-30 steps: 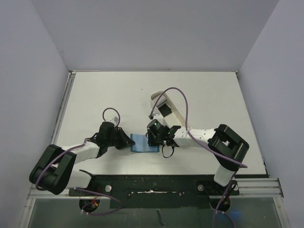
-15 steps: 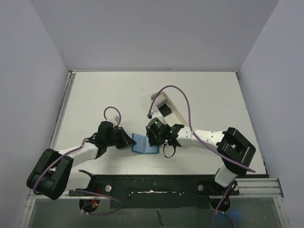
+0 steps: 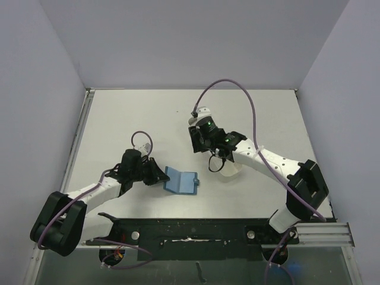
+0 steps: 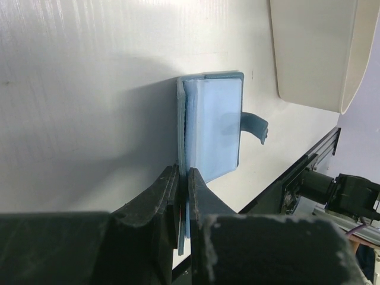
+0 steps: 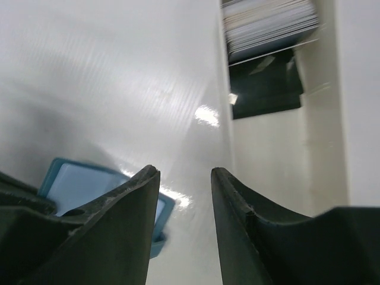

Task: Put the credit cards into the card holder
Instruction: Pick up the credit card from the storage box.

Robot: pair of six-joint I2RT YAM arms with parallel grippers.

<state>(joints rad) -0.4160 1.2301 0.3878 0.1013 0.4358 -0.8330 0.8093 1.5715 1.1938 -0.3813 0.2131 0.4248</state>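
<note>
card holder [image 3: 181,180]: blue, open, on table [image 3: 267,113] | credit cards [image 5: 270,25]: light stack, one black

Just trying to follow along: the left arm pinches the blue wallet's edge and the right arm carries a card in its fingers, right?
Not quite. The left gripper does pinch the blue wallet by its edge, but the right gripper carries nothing: the right wrist view shows its fingers apart with nothing between them. The cards lie ahead of it.

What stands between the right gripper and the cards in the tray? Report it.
Nothing visible. The right gripper, fingers open, looks straight at the cards in the tray, with only bare surface between.
</note>
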